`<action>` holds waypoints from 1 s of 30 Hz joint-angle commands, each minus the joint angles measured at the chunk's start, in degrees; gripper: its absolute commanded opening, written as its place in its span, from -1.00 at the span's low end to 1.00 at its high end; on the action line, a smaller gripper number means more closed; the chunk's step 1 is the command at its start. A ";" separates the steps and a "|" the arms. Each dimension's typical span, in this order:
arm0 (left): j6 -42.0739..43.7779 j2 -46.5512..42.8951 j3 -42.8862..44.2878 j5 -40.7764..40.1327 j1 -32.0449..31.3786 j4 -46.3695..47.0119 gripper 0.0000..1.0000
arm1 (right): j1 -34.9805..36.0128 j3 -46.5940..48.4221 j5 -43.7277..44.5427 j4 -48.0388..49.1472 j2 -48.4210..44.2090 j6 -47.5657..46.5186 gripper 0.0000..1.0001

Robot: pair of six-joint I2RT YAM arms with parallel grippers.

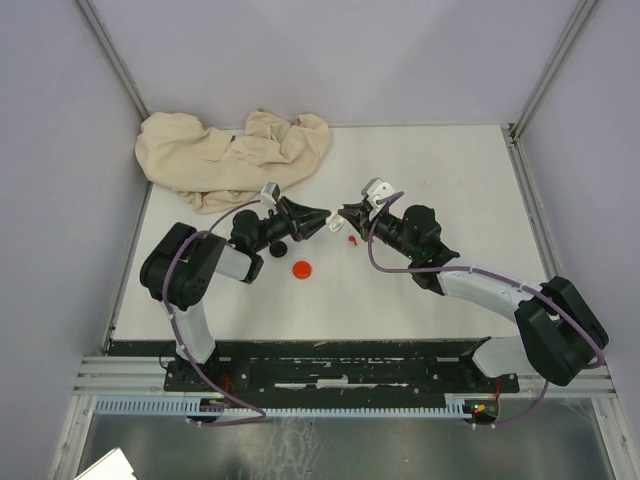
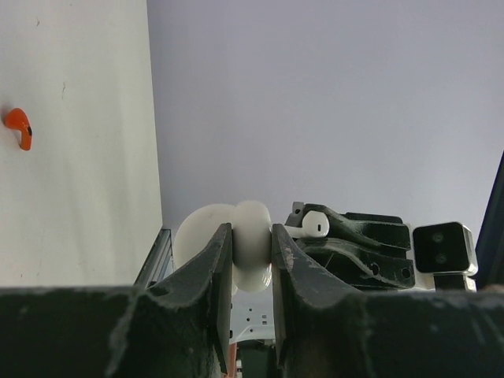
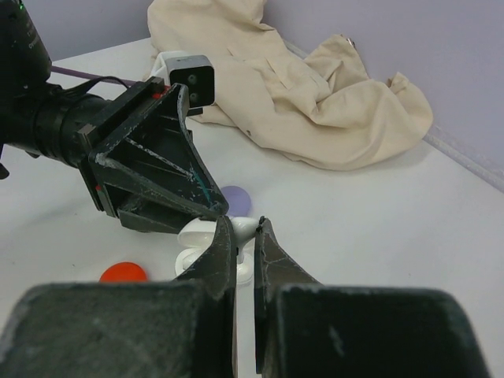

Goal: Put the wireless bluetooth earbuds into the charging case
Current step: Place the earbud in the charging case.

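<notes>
Left hand (image 2: 250,236) tight around white charging case (image 2: 253,214), right hand (image 3: 242,228) tight on white earbud (image 2: 315,224)

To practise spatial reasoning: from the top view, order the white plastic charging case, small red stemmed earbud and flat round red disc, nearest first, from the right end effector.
1. Charging case: at the right end effector's tips.
2. Red earbud: just beside it, near side.
3. Red disc: farther, left side.

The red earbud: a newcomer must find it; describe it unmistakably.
On the white table, in front of the beige cloth, the two arms' jaws meet. Just nearer the arm bases lies the red earbud: tiny and stemmed, unlike the larger round red disc nearby.
</notes>
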 commanded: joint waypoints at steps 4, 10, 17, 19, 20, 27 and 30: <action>-2.94 0.09 2.34 -0.47 -0.15 3.99 -0.94 | 0.51 -0.75 -1.18 2.76 0.05 -0.98 -0.97; -3.77 -0.08 2.62 -0.34 -0.15 4.02 -0.94 | 0.61 -0.78 -1.43 2.75 0.92 -0.81 -0.97; -3.68 -0.24 2.79 -0.17 -0.07 4.01 -0.94 | 0.77 -0.62 -1.97 2.63 1.44 -0.47 -0.97; -3.68 -0.24 2.79 -0.22 -0.19 4.03 -0.94 | 0.80 -0.55 -2.00 2.50 1.51 -0.45 -0.97; -3.75 -0.23 2.86 -0.19 -0.11 4.00 -0.94 | 0.74 -0.51 -2.01 2.39 1.49 -0.45 -0.97; -3.92 -0.30 2.89 -0.17 -0.10 4.23 -0.94 | 0.83 -0.38 -1.78 1.89 1.74 -0.37 -0.97; -3.95 -0.43 2.86 -0.20 -0.11 4.35 -0.94 | 0.84 -0.37 -1.47 1.50 1.81 -0.36 -0.97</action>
